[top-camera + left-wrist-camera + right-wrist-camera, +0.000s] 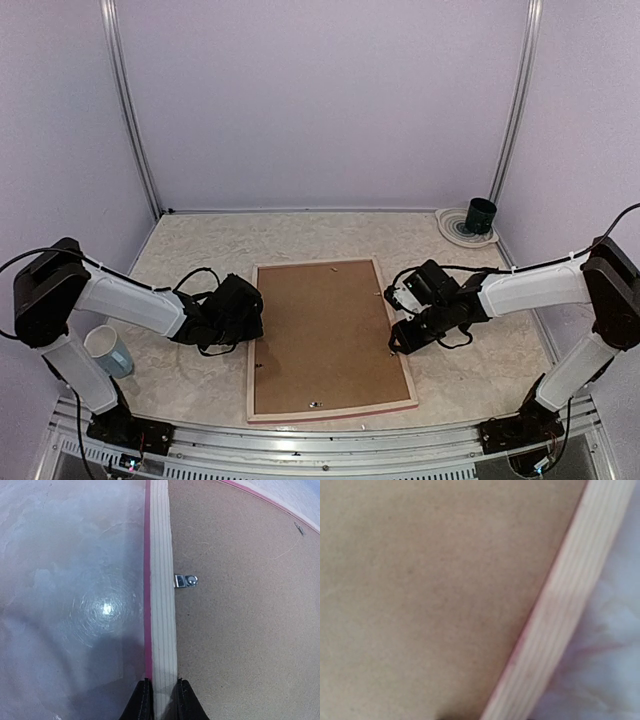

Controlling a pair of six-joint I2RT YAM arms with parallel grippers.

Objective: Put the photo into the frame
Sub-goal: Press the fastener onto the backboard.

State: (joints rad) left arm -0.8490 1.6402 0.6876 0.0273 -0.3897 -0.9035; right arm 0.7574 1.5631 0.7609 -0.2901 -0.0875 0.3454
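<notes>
Near left: pale mug. Centre of table, lying back-up: frame, brown backing board uppermost. Pinched narrowly across its left rail: left gripper. At its right rail, partly open: right gripper. Far right corner: dark cup.

Very close and blurred here: the frame shows its pale wooden rail slanting from top right down to bottom middle, with a faint pink line along its inner edge. Left of the frame, the brown backing board fills the view. Right of the frame, a patch of pale tabletop.
</notes>
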